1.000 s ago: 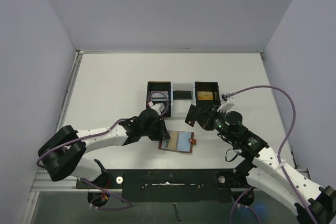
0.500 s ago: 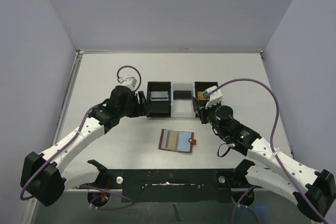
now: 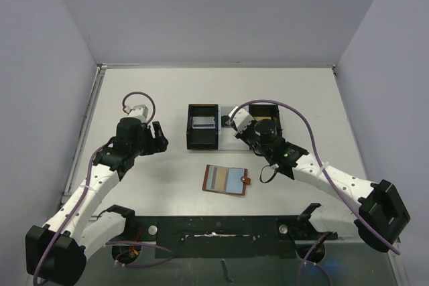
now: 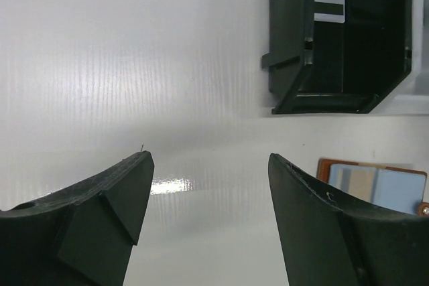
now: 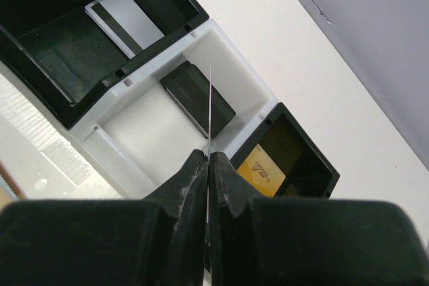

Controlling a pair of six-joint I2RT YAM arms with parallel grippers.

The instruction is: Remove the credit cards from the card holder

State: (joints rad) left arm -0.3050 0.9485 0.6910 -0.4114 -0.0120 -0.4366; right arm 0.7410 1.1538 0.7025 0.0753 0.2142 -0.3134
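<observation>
Evidently the right pincer [image 5: 208, 160] is pressed shut on a thin card [image 5: 210, 108], which shows edge-on as a pale line rising from its tips. It hangs over the tray [image 3: 203, 141] at upper centre of the overhead view, above the white middle bay, probably so the card can drop next to or onto the black card [image 5: 198, 98] lying there. A white card [image 5: 124, 21] sits in the black bay at upper left of the wrist view and a yellow card [image 5: 263, 165] in the one at lower right. The left pincer [image 4: 209, 165] stands wide open and empty at centre left, likely parked clear of the work. The holder [image 3: 226, 180] lies open and flat at lower centre, just below the tray, pockets up; whether any cards remain inside is too small to tell.
</observation>
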